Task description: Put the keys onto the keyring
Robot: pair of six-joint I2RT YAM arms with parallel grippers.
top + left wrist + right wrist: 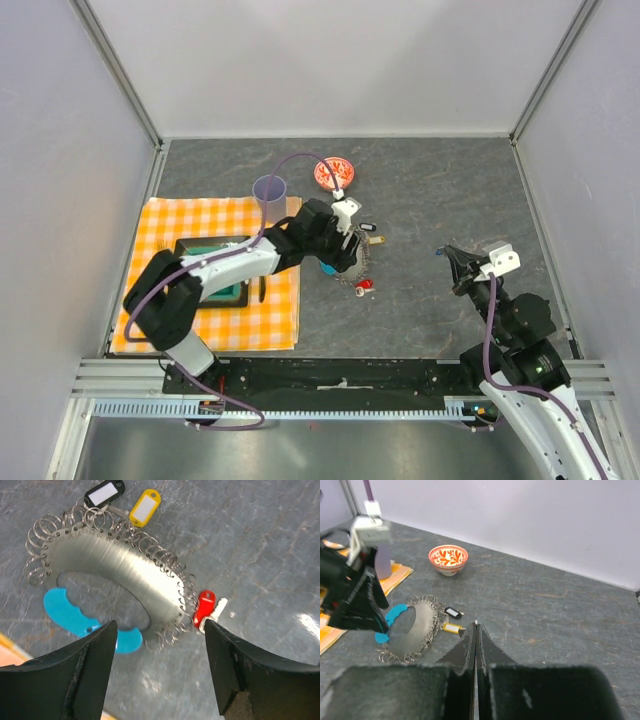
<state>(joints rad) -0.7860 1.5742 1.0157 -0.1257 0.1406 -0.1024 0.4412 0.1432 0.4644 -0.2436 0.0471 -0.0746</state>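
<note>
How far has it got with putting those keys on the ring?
Partway, it seems. The black-tagged key, yellow-tagged key and red key lie at the rim of the keyring; whether they are hooked on, I cannot tell. In hand: a small blue thing, probably a key's tag, at the right gripper's fingertips; the left gripper hangs open over the keyring, the right gripper is shut, farther off. Left: hooking any loose key, perhaps the red one.

On my feed I see a grey stone-patterned tabletop. On its left side lies an orange-and-white checked cloth with a dark tray on it, greenish inside and partly hidden from me. A translucent lilac cup stands upright at the cloth's far right corner. Near it, further right on the bare surface, sits a red-and-white patterned bowl.
</note>
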